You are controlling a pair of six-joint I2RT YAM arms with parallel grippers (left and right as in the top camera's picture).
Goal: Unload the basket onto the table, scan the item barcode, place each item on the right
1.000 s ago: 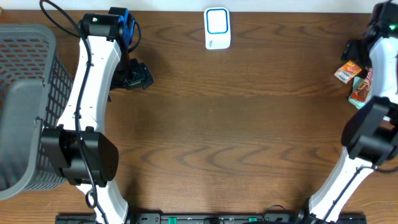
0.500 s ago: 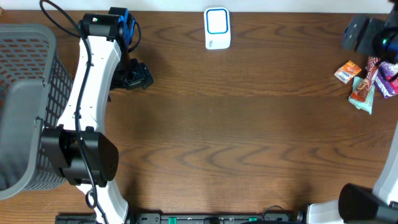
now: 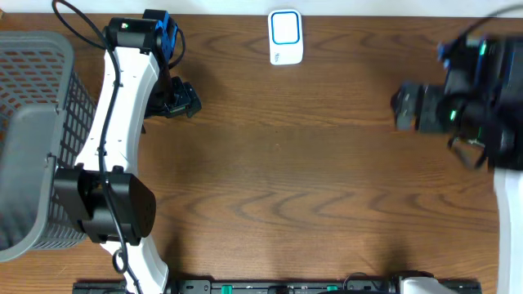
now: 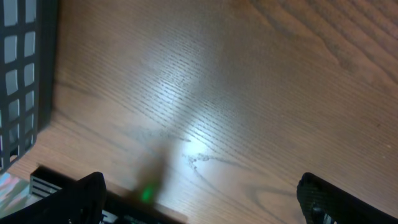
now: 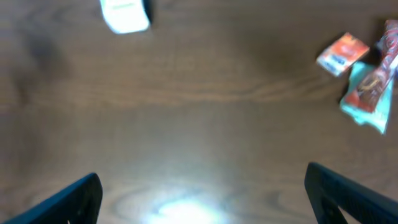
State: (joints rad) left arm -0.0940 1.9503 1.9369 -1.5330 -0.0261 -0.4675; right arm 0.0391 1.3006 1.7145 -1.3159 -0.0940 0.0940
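1. Brown wooden worktop (image 3: 310, 163): white scanner (image 3: 285, 37) at the far edge, basket (image 3: 73, 114) at the left edge.
2. Snack packets (image 5: 367, 93) lie near the right edge.
3. Left gripper (image 4: 199, 202) and right gripper (image 5: 205, 199) both gape wide, empty.
4. Pickup and scanning are apparently done.

Soft even light, glare on table (image 4: 249, 74), right wrist view blurred

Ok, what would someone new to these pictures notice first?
Probably the big grey mesh basket at the far left of the overhead view, with the white left arm beside it. Next, the right arm, a dark blur at the right edge. Then the small white scanner at the far middle, and the bright snack packets in the right wrist view's upper right.
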